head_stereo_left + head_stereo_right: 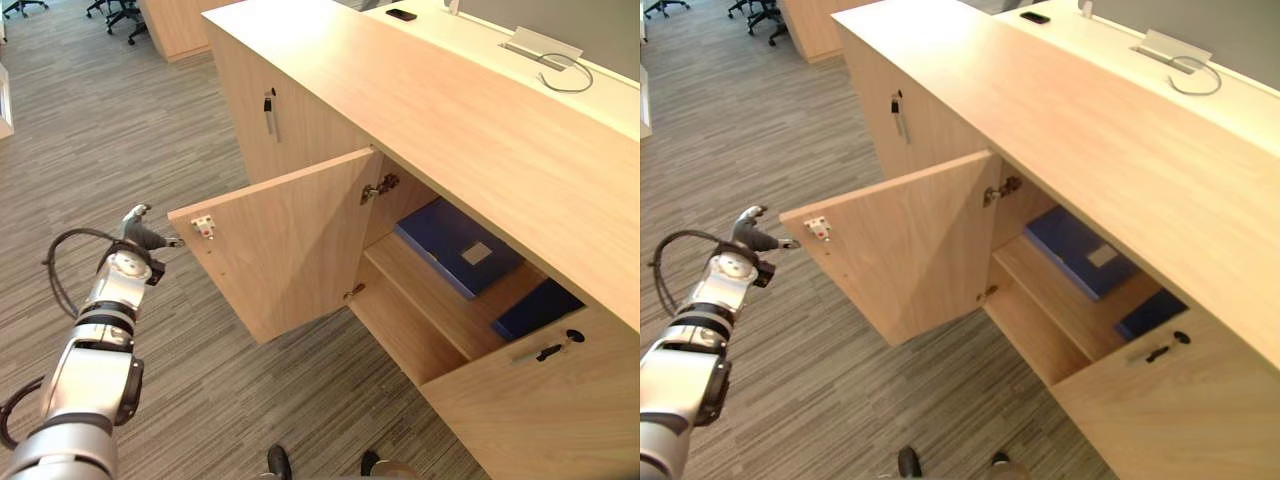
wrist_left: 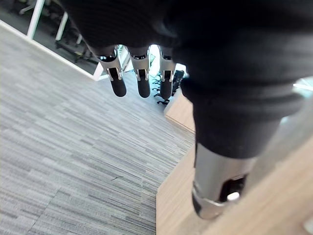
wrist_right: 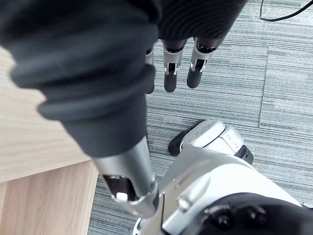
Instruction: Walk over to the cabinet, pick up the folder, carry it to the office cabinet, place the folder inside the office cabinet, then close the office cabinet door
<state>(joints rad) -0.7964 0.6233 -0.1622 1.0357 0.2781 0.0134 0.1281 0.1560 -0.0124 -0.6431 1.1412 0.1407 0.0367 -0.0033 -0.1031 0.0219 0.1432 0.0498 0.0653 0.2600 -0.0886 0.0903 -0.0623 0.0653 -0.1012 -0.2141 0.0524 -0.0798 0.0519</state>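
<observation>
Two folders (image 1: 458, 245) shelved, well apart from left fingers (image 2: 142, 82).

We see the cabinet door (image 1: 290, 240) in pale matt wood, its hinge (image 1: 380, 187) of shiny metal, the folder (image 1: 455, 245) in smooth blue plastic, the floor (image 1: 130, 130) in rough grey carpet.

The office cabinet (image 1: 430, 110) and its door (image 1: 290, 245) are pale beech-coloured wood grain, with a black key (image 1: 548, 350). The folder (image 1: 450, 240) is deep blue with a pale grey label (image 1: 476, 253). The carpet (image 1: 120, 130) is grey, streaked with fine lines in alternating blocks.
</observation>
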